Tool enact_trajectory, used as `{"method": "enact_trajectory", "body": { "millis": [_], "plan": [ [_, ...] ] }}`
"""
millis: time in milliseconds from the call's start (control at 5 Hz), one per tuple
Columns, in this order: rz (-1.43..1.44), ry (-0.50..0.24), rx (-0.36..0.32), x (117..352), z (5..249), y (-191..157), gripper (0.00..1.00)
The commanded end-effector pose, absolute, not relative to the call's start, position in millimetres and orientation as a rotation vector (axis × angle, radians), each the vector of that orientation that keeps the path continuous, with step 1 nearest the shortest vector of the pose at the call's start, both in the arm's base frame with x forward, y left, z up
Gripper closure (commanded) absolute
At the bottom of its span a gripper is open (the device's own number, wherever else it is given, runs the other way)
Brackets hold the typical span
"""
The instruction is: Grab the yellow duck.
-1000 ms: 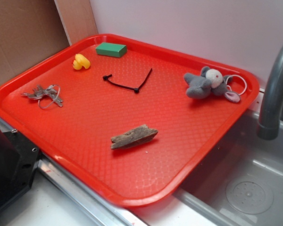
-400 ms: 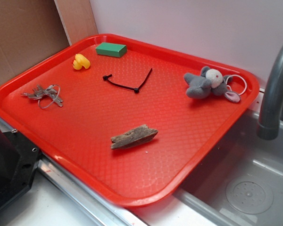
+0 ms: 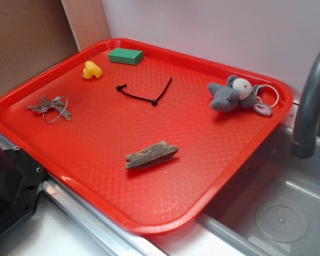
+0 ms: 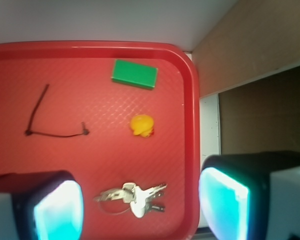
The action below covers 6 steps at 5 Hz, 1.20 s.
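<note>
In the wrist view both jaws are cut off by the bottom edge and blurred, so their tips cannot be seen. The tray (image 4: 190, 100) runs off that view's left edge, hiding its far side, and the duck (image 4: 142, 125) is too small to make out its face. In the exterior view the faucet (image 3: 309, 106) is cut by the right edge.

Legible markings: none.
No text, label, brand, number or sign can be read on any item or surface in the exterior view or the wrist view.
</note>
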State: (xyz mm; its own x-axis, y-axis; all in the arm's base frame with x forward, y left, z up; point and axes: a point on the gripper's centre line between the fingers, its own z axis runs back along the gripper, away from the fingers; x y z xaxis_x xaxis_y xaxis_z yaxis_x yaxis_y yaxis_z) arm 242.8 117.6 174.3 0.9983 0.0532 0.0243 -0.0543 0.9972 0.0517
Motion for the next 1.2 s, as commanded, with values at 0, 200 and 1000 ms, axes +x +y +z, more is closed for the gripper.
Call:
{"method": "enact_trajectory", "body": {
  "millis": [0,200,1000],
  "plan": [
    [0.108,0.025,0.083,272,110,117,0.0],
    [0.121,0.052,0.051,277,88,95,0.0],
    [0.146,0.125,0.134,258,49,127,0.0]
  ]
}}
